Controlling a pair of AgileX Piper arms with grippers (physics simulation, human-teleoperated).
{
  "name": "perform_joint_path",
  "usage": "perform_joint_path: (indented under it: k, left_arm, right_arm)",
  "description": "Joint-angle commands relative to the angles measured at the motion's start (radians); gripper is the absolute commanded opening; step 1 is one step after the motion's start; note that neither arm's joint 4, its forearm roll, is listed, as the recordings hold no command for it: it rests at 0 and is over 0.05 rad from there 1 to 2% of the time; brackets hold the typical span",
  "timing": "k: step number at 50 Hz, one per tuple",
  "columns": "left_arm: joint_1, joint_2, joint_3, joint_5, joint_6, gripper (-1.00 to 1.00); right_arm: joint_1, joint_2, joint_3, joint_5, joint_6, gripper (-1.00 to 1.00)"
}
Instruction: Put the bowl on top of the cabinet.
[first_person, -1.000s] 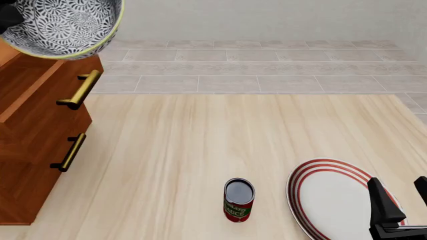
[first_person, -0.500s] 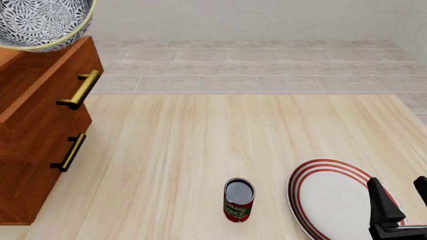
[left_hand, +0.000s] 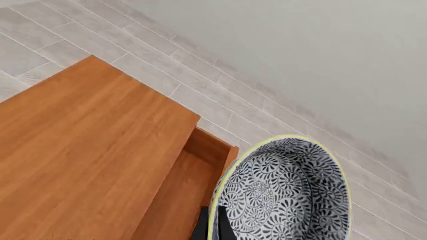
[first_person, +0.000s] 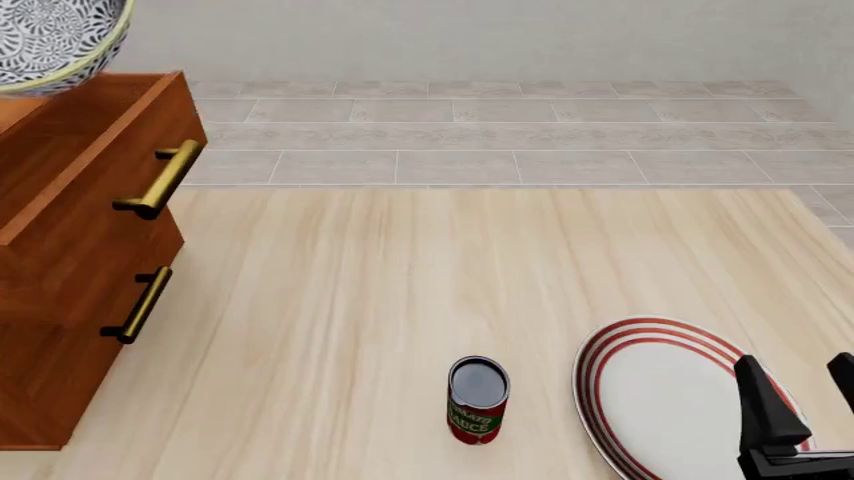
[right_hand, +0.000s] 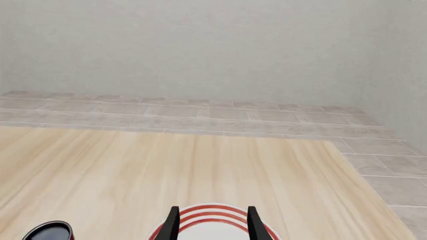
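Left fingers (left_hand: 212, 227) pinch the bowl's rim, holding it beside the cabinet top.

One dark finger sits inside the bowl (left_hand: 283, 192) and one outside, clamped on its pale yellowish rim; the bowl hangs tilted beside the cabinet (left_hand: 93, 160) top, at the far left corner of the front view, whether touching I cannot tell. Right fingers (right_hand: 212, 222) stand spread apart and empty over the red-ringed plate (first_person: 661, 395), which lies on the surface (first_person: 400, 300) just beside a sauce can (first_person: 478, 400).
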Motion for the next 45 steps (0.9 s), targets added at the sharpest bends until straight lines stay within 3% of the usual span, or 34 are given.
perform_joint_path:
  k: [1, 29, 45]
  left_arm:
    - [0.059, -0.002, -0.012, -0.002, 0.002, -1.00]
    - [0.225, -0.025, -0.030, 0.000, -0.007, -1.00]
    - [0.270, -0.022, -0.017, -0.016, -0.025, -1.00]
  right_arm:
    - [0.000, -0.001, 0.000, 0.000, -0.002, 1.00]
    - [0.001, 0.008, 0.000, -0.009, 0.000, 1.00]
    - [0.000, 0.007, 0.000, -0.007, 0.000, 1.00]
